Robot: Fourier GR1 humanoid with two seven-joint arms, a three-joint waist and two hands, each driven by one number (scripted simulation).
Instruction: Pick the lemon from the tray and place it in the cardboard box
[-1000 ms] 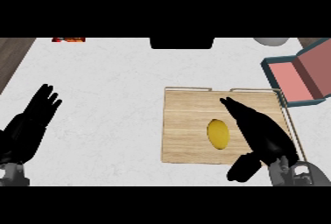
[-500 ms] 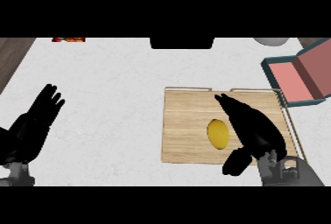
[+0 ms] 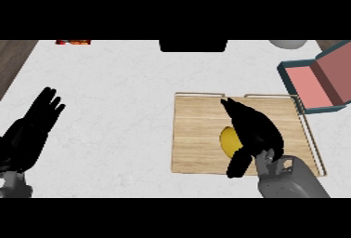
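A yellow lemon (image 3: pixel 227 141) lies on the wooden tray (image 3: pixel 198 135) right of centre. My right hand (image 3: pixel 252 129) lies over the lemon and hides only its right part; its fingers stretch straight toward the tray's far edge and its thumb points down at the near edge. Nothing is curled round the lemon. The box (image 3: pixel 316 86), teal outside and pink inside with its lid raised, stands at the right edge beyond the tray. My left hand (image 3: pixel 33 130) rests open at the left edge, fingers up.
A dark object (image 3: pixel 193 45) sits at the counter's far edge in the middle, a red-orange item (image 3: pixel 73 42) at the far left, and a pale round object (image 3: pixel 288 43) at the far right. Dark wood borders the white counter at the upper left.
My right hand has slid left across the tray and now covers only the right part of the lemon, which was fully visible before. The left hand has barely shifted.
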